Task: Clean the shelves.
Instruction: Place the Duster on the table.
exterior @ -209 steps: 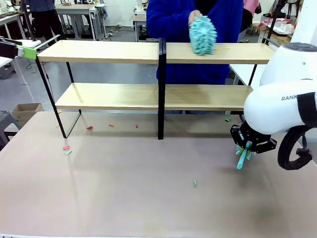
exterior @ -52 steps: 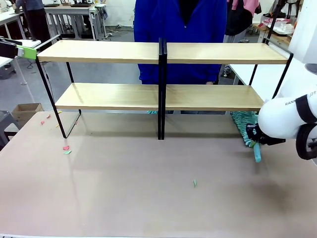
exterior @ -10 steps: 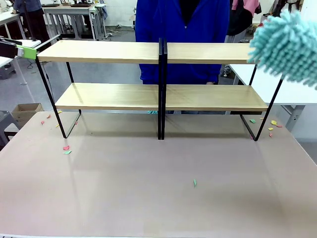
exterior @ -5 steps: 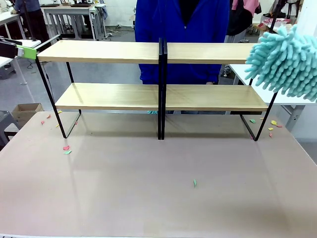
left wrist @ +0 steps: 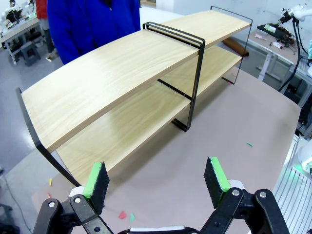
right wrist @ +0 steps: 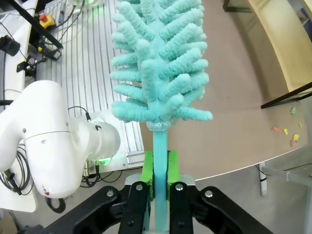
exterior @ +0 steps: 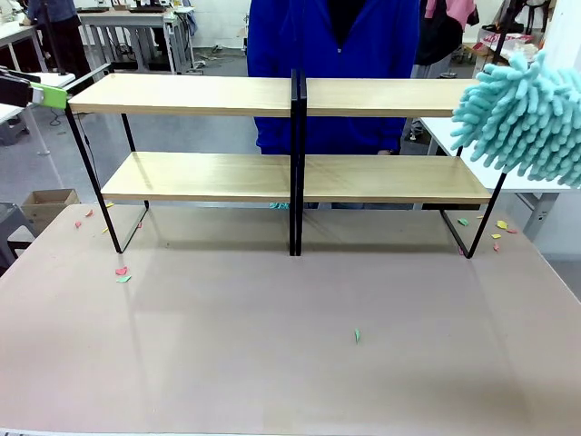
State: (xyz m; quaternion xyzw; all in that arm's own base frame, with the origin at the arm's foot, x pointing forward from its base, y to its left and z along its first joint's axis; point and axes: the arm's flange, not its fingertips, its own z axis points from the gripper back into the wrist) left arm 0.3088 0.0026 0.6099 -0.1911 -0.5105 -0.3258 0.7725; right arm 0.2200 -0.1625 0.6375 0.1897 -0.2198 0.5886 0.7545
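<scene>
The shelves (exterior: 182,94) stand at the far side of the table, two light-wood tiers in a black frame with a centre post (exterior: 295,163); the left wrist view sees the shelves (left wrist: 112,83) from the end. A fluffy teal duster (exterior: 522,118) hangs in the air at the right end of the top shelf. My right gripper (right wrist: 159,176) is shut on the duster's handle (right wrist: 160,156), with the duster head (right wrist: 158,58) above it. My left gripper (left wrist: 156,180) is open and empty, high above the table's left end. A person in blue (exterior: 331,54) stands behind the shelves.
Small paper scraps lie on the beige table: pink and green ones (exterior: 121,272) at front left, one green bit (exterior: 357,335) near the middle, several (exterior: 497,229) by the right leg. A white side table (exterior: 536,177) is at the right. A cardboard box (exterior: 47,202) sits on the floor.
The duster has been lifted to the top shelf's right end. Earlier it was low on the table beside the shelves' right leg.
</scene>
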